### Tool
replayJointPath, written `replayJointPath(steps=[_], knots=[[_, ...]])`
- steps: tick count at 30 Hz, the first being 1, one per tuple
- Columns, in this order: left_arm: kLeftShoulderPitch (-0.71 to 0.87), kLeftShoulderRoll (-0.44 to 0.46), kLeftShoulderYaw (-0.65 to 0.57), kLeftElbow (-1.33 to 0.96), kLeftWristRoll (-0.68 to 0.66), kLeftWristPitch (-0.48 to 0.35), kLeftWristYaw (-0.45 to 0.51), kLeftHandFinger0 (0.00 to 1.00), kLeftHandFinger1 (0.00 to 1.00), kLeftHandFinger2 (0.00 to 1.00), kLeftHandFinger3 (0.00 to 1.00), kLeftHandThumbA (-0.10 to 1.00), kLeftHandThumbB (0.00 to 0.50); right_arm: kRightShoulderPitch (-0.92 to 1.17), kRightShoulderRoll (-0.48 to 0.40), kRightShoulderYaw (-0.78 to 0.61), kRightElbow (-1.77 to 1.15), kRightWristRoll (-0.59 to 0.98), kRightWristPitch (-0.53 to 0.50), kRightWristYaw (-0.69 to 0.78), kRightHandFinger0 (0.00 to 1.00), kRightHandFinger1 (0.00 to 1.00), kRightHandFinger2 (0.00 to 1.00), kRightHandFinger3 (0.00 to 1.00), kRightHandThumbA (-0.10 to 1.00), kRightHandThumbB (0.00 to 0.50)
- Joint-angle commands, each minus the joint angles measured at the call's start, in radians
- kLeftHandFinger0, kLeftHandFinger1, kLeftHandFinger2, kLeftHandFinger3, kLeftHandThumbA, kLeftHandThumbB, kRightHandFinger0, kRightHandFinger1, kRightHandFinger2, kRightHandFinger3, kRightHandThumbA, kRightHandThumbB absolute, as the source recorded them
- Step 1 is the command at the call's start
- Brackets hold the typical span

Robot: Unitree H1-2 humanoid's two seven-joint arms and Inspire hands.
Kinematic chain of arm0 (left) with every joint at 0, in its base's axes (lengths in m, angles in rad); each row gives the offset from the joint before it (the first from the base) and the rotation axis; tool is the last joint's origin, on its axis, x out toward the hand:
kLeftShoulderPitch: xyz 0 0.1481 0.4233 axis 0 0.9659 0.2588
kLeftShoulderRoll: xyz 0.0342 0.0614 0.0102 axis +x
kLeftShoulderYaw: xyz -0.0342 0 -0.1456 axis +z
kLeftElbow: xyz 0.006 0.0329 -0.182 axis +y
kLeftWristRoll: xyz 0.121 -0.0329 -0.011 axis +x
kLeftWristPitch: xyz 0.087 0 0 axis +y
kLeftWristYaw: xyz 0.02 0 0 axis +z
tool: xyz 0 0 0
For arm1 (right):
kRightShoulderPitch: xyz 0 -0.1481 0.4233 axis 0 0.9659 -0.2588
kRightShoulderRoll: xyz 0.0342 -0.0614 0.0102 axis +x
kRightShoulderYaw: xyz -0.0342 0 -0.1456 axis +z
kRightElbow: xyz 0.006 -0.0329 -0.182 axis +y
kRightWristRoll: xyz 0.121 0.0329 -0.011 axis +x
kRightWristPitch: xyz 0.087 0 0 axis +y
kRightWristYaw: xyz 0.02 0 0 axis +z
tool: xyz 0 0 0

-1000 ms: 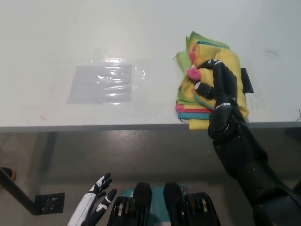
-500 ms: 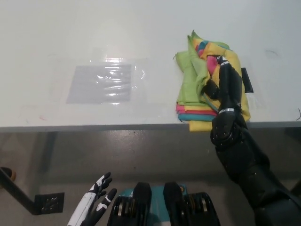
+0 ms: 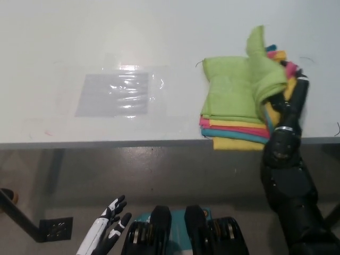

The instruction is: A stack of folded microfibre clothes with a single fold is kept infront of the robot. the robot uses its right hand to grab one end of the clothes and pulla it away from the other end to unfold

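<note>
The right hand point(image 3: 289, 101) at the frame's right grips the lifted edge of the cloths point(image 3: 236, 106); the left hand point(image 3: 106, 231) rests open, lower left.

A white table point(image 3: 79, 42) fills the upper part of the view, its front edge running across the middle. A clear plastic sheet point(image 3: 118, 94) lies flat on its left half, shiny and slightly crinkled. Below the edge is a grey floor point(image 3: 159, 170). At lower left, a black metal bracket point(image 3: 53, 229) rests on the floor.
</note>
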Motion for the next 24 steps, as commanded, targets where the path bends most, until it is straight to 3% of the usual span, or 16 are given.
replayJointPath(steps=[1, 2, 4, 6, 8, 9, 10, 12, 17, 20, 24], knots=[[-0.004, 0.019, 0.007, -0.013, -0.007, -0.039, -0.008, 1.0, 1.0, 1.0, 1.0, 0.91, 0.173, -0.018, -0.045, -0.304, -0.197, 0.558, -0.064, 0.154, 0.51, 0.77, 1.0, 1.0, 0.35, 0.0], [-0.004, 0.018, 0.008, -0.012, -0.013, -0.039, -0.01, 1.0, 1.0, 1.0, 1.0, 0.9, 0.165, -0.004, -0.059, -0.293, -0.186, 0.534, -0.072, 0.175, 0.81, 1.0, 1.0, 1.0, 0.47, 0.0], [-0.004, 0.018, 0.006, -0.012, -0.012, -0.037, -0.011, 1.0, 1.0, 1.0, 1.0, 0.88, 0.154, 0.011, -0.084, -0.275, -0.153, 0.488, -0.085, 0.206, 1.0, 1.0, 1.0, 1.0, 0.73, 0.0], [-0.005, 0.019, 0.005, -0.011, -0.012, -0.039, -0.013, 1.0, 1.0, 1.0, 1.0, 0.85, 0.145, 0.03, -0.108, -0.241, -0.116, 0.43, -0.141, 0.235, 1.0, 1.0, 1.0, 1.0, 0.83, 0.016], [-0.007, 0.019, 0.005, -0.004, -0.008, -0.043, -0.01, 1.0, 1.0, 1.0, 1.0, 0.83, 0.141, 0.053, -0.118, -0.206, -0.139, 0.36, -0.118, 0.219, 1.0, 1.0, 1.0, 1.0, 1.0, 0.092], [-0.006, 0.019, 0.005, -0.006, -0.008, -0.04, -0.01, 1.0, 1.0, 1.0, 1.0, 0.83, 0.141, 0.056, -0.123, -0.198, -0.137, 0.345, -0.118, 0.215, 1.0, 1.0, 1.0, 1.0, 1.0, 0.101], [-0.006, 0.018, 0.004, -0.01, -0.009, -0.033, -0.013, 1.0, 1.0, 1.0, 1.0, 0.81, 0.136, 0.07, -0.139, -0.168, -0.141, 0.301, -0.113, 0.217, 1.0, 1.0, 1.0, 1.0, 1.0, 0.16], [-0.007, 0.019, 0.004, -0.012, -0.008, -0.033, -0.013, 1.0, 1.0, 1.0, 1.0, 0.8, 0.128, 0.08, -0.144, -0.152, -0.164, 0.281, -0.105, 0.201, 1.0, 1.0, 1.0, 1.0, 1.0, 0.197], [-0.011, 0.019, 0.006, -0.009, -0.014, -0.037, -0.016, 1.0, 1.0, 1.0, 1.0, 0.77, 0.12, 0.115, -0.152, -0.111, -0.263, 0.257, -0.13, 0.197, 1.0, 1.0, 1.0, 1.0, 1.0, 0.191], [-0.013, 0.02, 0.006, -0.013, -0.009, -0.035, -0.015, 1.0, 1.0, 1.0, 1.0, 0.77, 0.122, 0.137, -0.145, -0.098, -0.398, 0.258, -0.083, 0.184, 1.0, 1.0, 1.0, 1.0, 1.0, 0.29], [-0.018, 0.022, 0.009, -0.016, -0.01, -0.028, -0.02, 1.0, 1.0, 1.0, 1.0, 0.77, 0.122, 0.182, -0.14, -0.061, -0.608, 0.128, -0.044, 0.125, 1.0, 1.0, 1.0, 1.0, 1.0, 0.255]])
